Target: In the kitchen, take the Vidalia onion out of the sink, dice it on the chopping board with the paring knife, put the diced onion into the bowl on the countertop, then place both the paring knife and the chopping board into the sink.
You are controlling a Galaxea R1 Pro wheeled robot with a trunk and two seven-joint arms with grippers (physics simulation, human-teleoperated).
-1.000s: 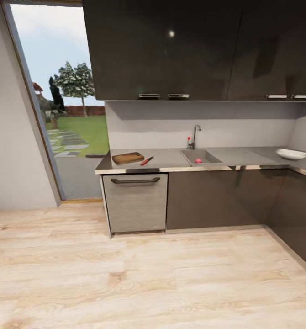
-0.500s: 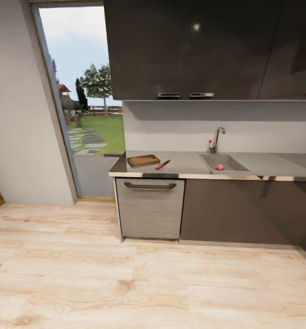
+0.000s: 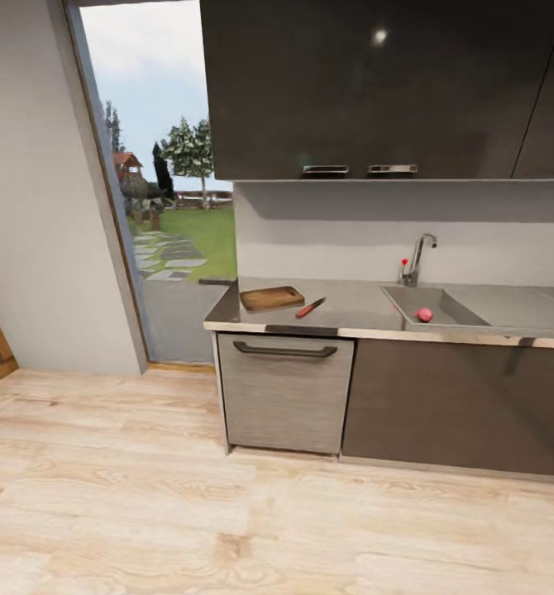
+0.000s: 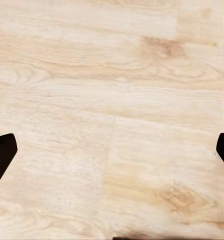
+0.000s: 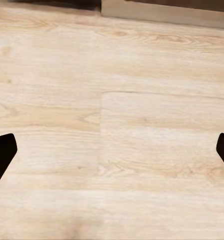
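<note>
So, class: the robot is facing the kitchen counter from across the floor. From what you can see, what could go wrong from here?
1. The paring knife lies near the countertop front edge, beside the chopping board; a clumsy reach might knock it off.
2. The Vidalia onion is small and round, down in the sink; it may roll from the fingers.
3. The bowl is outside the head view, so it must be found later.

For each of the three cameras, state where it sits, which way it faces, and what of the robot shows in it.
Head view: on the robot's head, facing the countertop with chopping board, paring knife, Vidalia onion in the sink.
Left wrist view: facing down at wooden floor; left pincer, its fingertips at the picture's edges, open.
Right wrist view: floor and cabinet base; right pincer open.
Both wrist views share the floor.
</note>
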